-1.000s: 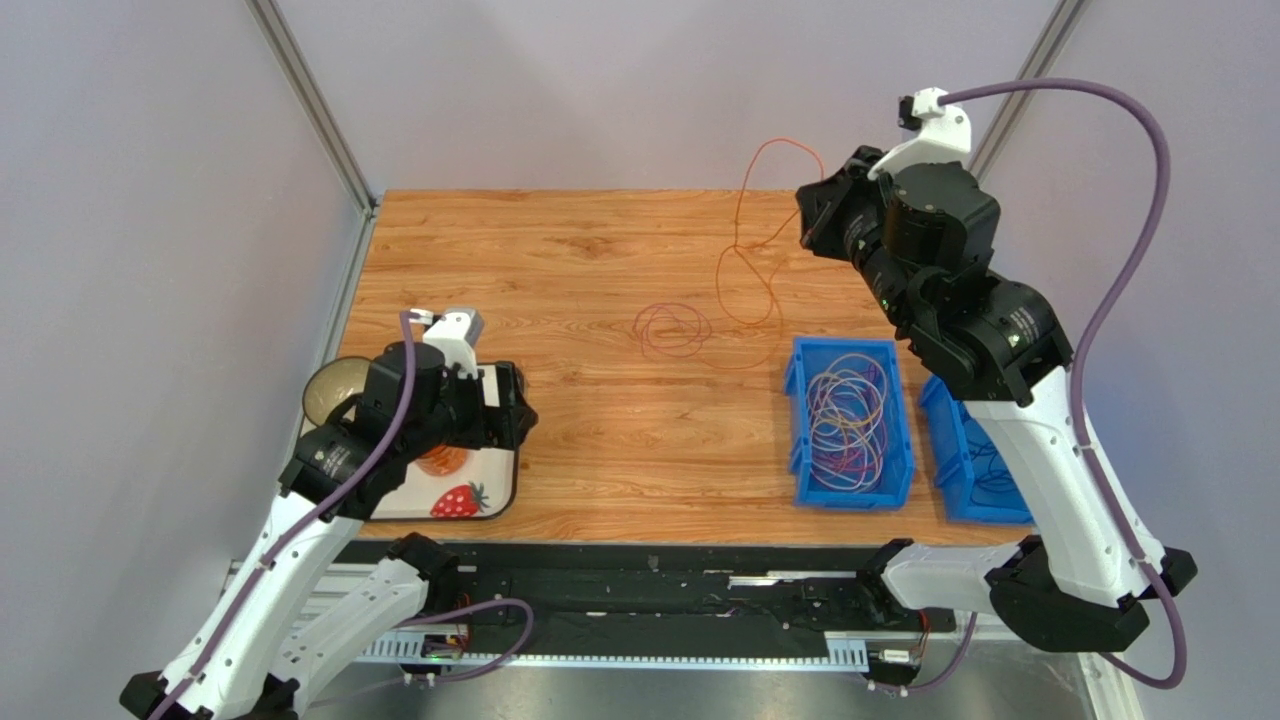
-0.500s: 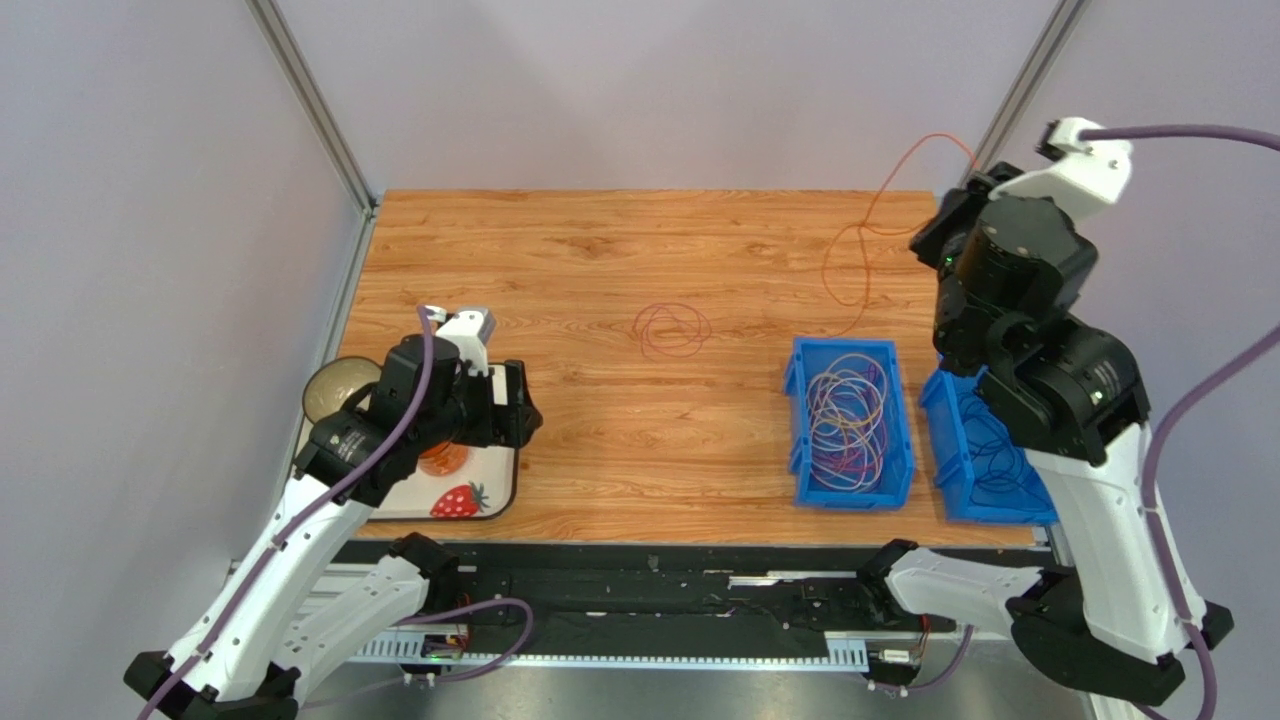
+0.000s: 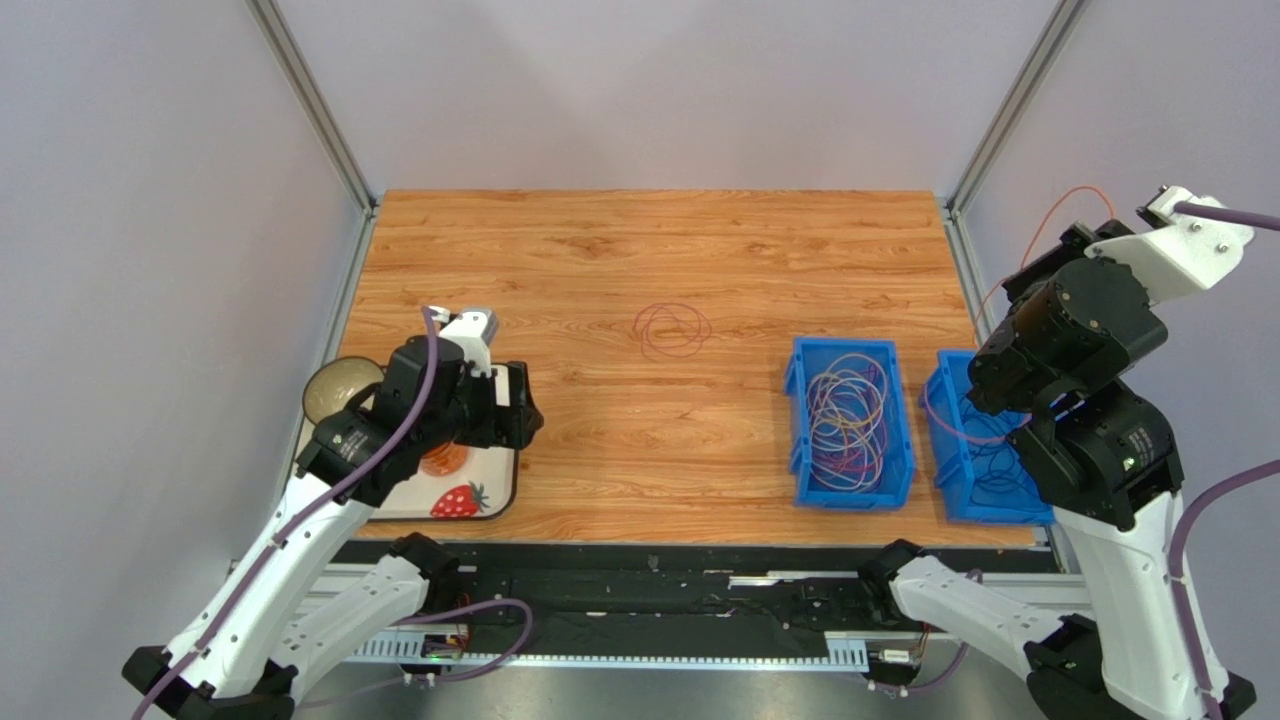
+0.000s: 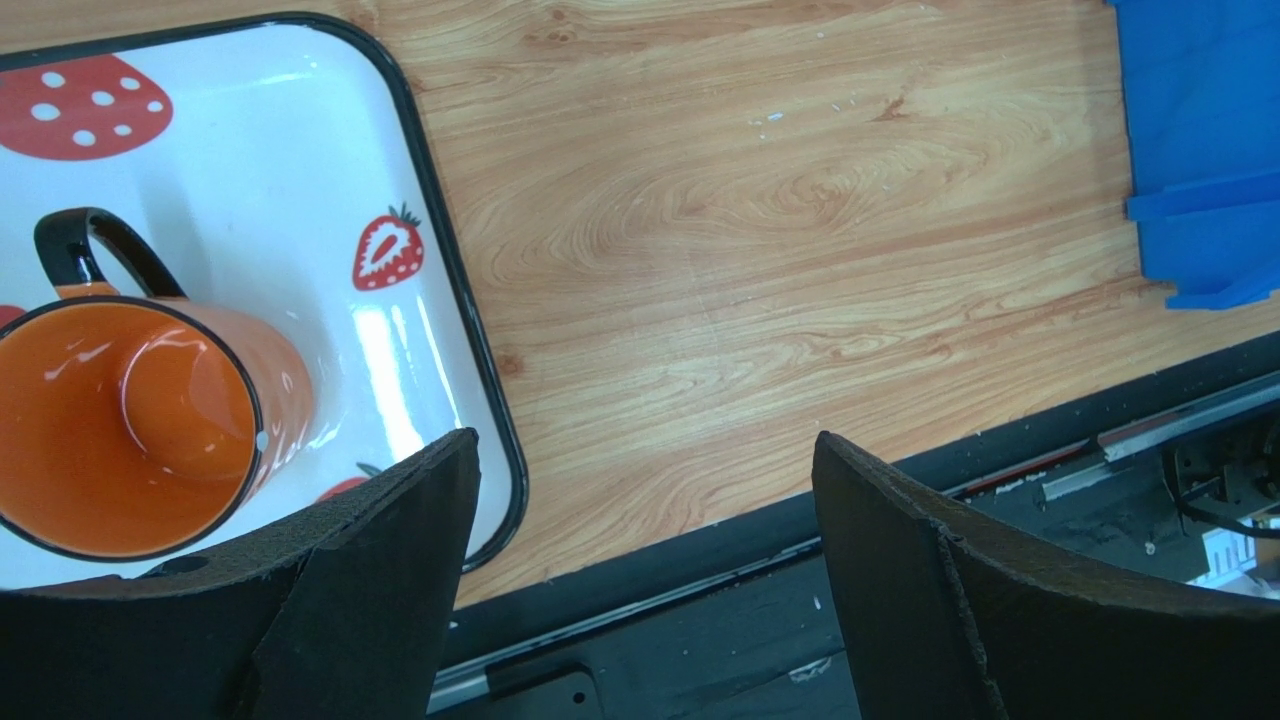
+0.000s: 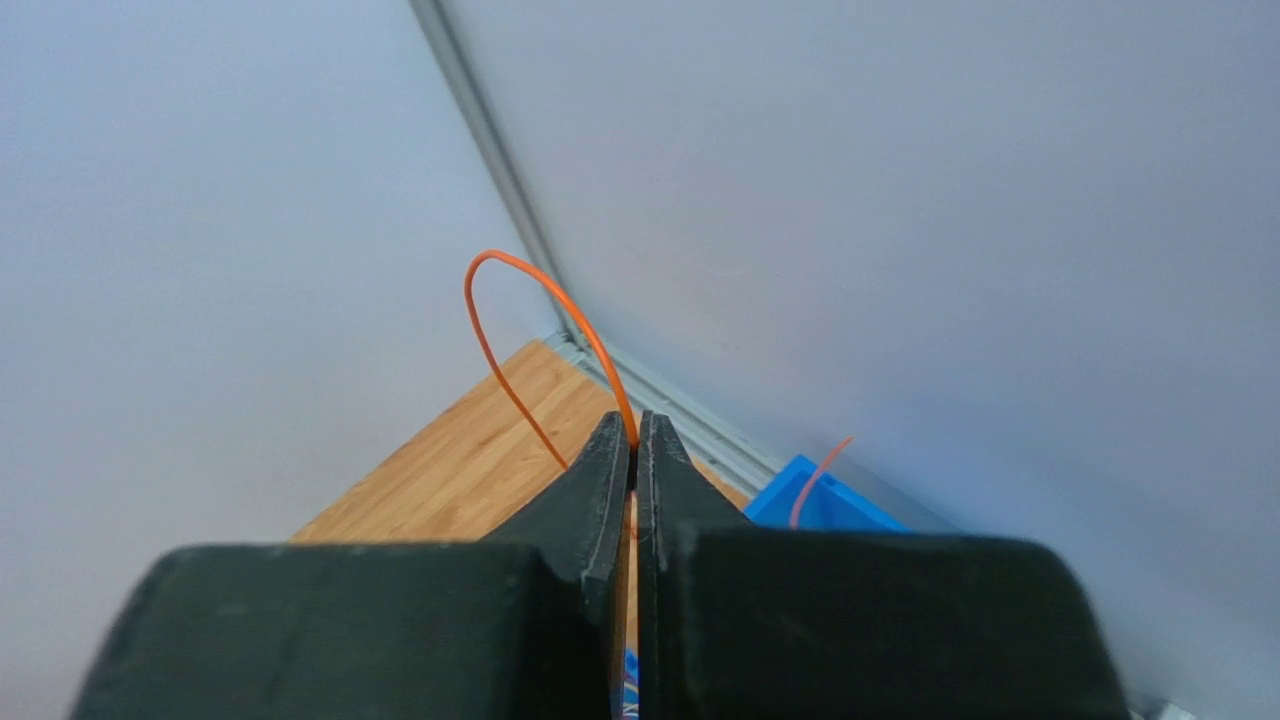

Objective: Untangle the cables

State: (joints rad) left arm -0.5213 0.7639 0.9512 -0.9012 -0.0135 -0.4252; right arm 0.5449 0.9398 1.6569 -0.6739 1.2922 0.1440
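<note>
Right wrist: thin orange cable (image 5: 499, 257) arcs up, pinched in R jaws; L jaws wide apart

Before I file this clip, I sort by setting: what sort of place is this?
Probably a robotics lab test cell: plain grey panels on metal posts wall in a wood-grain table, the left arm and right arm are bolted at its near edge, and a blue bin holds cables.

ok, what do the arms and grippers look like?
The left arm and right arm have white links, black joints and a purple cable along each. The left gripper and right gripper: two matte black, wedge-shaped fingers. White wrist mount on the right.
</note>
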